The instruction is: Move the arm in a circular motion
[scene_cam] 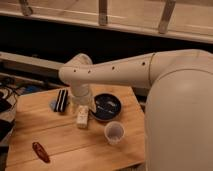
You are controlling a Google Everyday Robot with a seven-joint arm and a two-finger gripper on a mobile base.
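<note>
Arm (pixel 115 67): big cream-white glossy tube. It ran from the bulky shoulder at the right edge of the frame across to a rounded elbow at centre-left, then dropped twd the wooden table (pixel 35 125). Small dark screw holes along the upper seg.

Gripper (pixel 81 106) sat at the lower end of that drop, centre-left of frame, well above the tabletop, just left of the dark bowl (pixel 106 107). Wide, narrow or holding sth: couldn't tell from where I stood. A pale block (pixel 82 119) lay right at the tip; couldn't tell if it was touching or part of the tool.

Other stuff on the table:
- Black ribbed item (pixel 61 100) just left of the forearm.
- Clear cup (pixel 114 133) below the bowl, twd lower centre.
- Reddish-brown oblong (pixel 41 151) at lower left, well apart from the rest.

Step, my read: the task was pure motion w/ no obj to grab, so the arm looked to be somewhere along its loop, tip well above the table. How far round, can't judge from one moment.

Next move prob called for sweeping the tip along an arc w/ clearance over the bowl, cup and ribbed item, since all three sat below it. The elbow seemed to have free room above, twd the dark band at upper centre.
</note>
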